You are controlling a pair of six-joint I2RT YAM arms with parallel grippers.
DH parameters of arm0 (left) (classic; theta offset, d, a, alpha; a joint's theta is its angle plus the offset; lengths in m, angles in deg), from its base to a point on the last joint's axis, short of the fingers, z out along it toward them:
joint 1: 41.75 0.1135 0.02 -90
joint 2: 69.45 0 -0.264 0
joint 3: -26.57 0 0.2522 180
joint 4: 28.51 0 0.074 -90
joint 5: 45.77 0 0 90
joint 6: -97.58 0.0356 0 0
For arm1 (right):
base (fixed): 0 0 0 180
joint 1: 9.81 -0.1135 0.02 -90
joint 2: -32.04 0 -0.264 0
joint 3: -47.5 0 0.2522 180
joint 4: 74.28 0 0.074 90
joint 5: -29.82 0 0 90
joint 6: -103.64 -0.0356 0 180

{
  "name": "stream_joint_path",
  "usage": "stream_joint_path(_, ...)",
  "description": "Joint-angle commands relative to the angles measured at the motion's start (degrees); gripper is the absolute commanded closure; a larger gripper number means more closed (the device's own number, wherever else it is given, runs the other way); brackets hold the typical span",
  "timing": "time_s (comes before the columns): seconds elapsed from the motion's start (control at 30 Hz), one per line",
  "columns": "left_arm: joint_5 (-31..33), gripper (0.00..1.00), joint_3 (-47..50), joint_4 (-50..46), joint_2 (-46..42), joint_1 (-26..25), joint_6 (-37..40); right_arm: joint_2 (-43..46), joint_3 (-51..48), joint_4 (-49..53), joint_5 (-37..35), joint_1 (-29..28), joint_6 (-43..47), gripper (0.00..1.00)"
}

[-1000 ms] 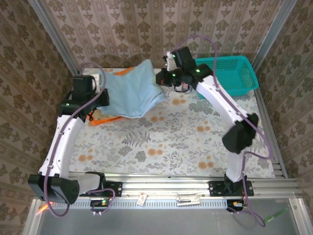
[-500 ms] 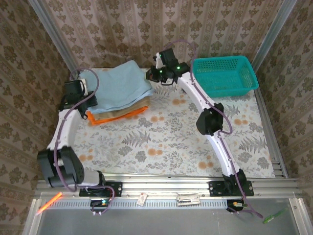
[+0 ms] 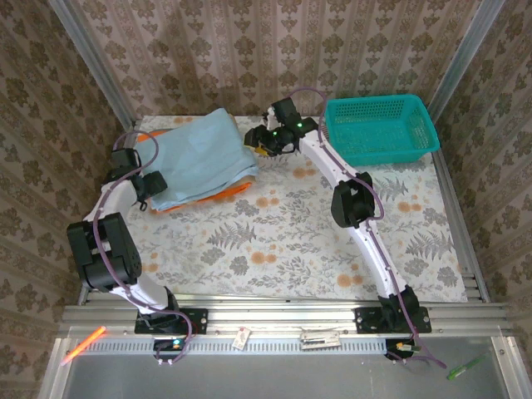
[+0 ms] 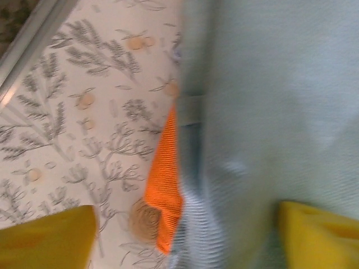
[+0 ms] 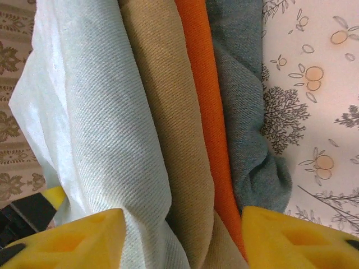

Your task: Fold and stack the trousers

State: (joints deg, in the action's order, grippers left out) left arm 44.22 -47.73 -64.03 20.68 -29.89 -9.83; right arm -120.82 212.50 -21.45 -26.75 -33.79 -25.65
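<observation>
Top view: the trousers (image 3: pixel 204 154) lie folded on a stack at ten o'clock of the table (image 3: pixel 274 229).
I see open tabletop toward six o'clock. Left wrist: the left gripper (image 4: pixel 182 238) is spread across the stack's edge. Right wrist: the right gripper (image 5: pixel 185 241) is spread around its fold edges.

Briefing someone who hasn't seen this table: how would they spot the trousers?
On the floral table, left of the teal basket, lies a stack of folded clothes. The trousers are its top layer: pale blue, above a tan fold and an orange fold.
</observation>
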Motion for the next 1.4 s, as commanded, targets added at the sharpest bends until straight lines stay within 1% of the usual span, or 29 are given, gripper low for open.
stream_joint_path(0.0,-0.19,0.02,-3.87,-4.43,-7.23,-0.14,-3.15,7.94,-2.43,-0.74,3.03,1.41,0.93,0.37)
stream_joint_path(0.1,-0.79,0.02,-6.81,-8.98,-14.4,-2.08,-3.6,12.86,-5.74,-0.85,3.06,2.08,1.84,0.34)
stream_joint_path(0.2,2.34,0.03,-6.77,-13.24,-21.47,-7.53,-3.05,18.83,-12.79,-1.98,2.24,2.45,3.18,0.33)
stream_joint_path(0.27,6.7,0.08,-4.58,-15.8,-26.9,-12.61,-3.73,23.82,-20.07,-4.09,1.4,2.78,3.96,0.33)
stream_joint_path(0.3,7.76,0.11,-2.96,-16.16,-29.32,-15.22,-4.62,26.12,-23.46,-5.1,0.84,2.93,4.32,0.33)
stream_joint_path(0.33,8.25,0.15,-0.46,-16.14,-31.73,-18.12,-6.42,29.17,-29.05,-6.75,0.0,3.12,4.56,0.33)
stream_joint_path(0.4,7.42,0.22,5.09,-14.67,-35.04,-23.58,-11.24,35.14,-43.28,-15.21,-0.86,3.44,2.35,0.31)
stream_joint_path(0.43,7.32,0.27,7.75,-14.01,-35.85,-26.2,-14.25,38.53,-51.0,-20.58,-0.78,3.66,0.62,0.31)
stream_joint_path(0.5,6.6,0.43,13.67,-9.15,-36.38,-31.22,-19.05,43.2,-61.35,-25.36,-1.37,3.98,-1.22,0.31)
stream_joint_path(0.53,6.56,0.56,16.22,-5.95,-35.8,-33.41,-20.55,45.47,-65.75,-26.76,-2.3,4.07,-1.69,0.31)
stream_joint_path(0.57,7.32,0.74,18.16,-2.89,-34.67,-35.21,-21.61,47.69,-69.91,-28.37,-2.98,4.08,-2.49,0.31)
stream_joint_path(0.63,7.52,0.96,20.84,3.36,-30.65,-36.99,-21.42,51.35,-76.9,-31.49,-2.89,4.04,-4.04,0.32)
stream_joint_path(0.67,7.36,1.0,21.96,6.94,-27.65,-37.02,-21.05,53.16,-79.97,-32.39,-2.68,3.97,-4.42,0.32)
stream_joint_path(0.73,8.24,1.0,22.97,12.32,-21.37,-36.15,-20.89,56.3,-84.87,-32.83,-2.38,4.03,-4.65,0.32)
stream_joint_path(0.83,13.06,1.0,22.37,15.37,-13.64,-32.79,-21.26,61.34,-90.07,-31.32,-3.04,4.25,-3.88,0.34)
stream_joint_path(0.9,10.83,1.0,22.28,19.64,-9.14,-29.1,-20.98,64.63,-91.39,-28.44,-3.75,4.6,-2.24,0.34)
stream_joint_path(0.97,8.59,1.0,20.87,21.87,-4.06,-25.66,-21.09,68.33,-91.71,-24.76,-4.96,5.34,-0.57,0.34)
stream_joint_path(1.07,7.65,1.0,17.73,22.17,2.33,-22.43,-20.4,72.66,-92.11,-22.43,-5.35,6.91,0.12,0.33)
stream_joint_path(1.1,8.8,1.0,16.51,21.35,3.74,-21.75,-20.17,75.35,-92.13,-21.6,-5.44,7.54,0.62,0.33)
stream_joint_path(1.17,12.16,1.0,13.55,18.17,6.45,-20.2,-20.79,77.85,-91.5,-19.52,-6.17,9.4,1.4,0.33)
stream_joint_path(1.2,12.19,1.0,12.51,17.13,7.42,-19.31,-22.15,78.7,-91.3,-19.21,-6.18,10.57,1.41,0.33)
stream_joint_path(1.27,9.61,1.0,9.74,16.78,9.84,-17.05,-23.41,80.65,-91.3,-19.25,-5.47,13.06,0.78,0.33)
stream_joint_path(1.37,7.68,1.0,4.0,13.07,12.75,-14.32,-25.67,82.98,-91.3,-19.07,-4.34,15.14,0.12,0.33)
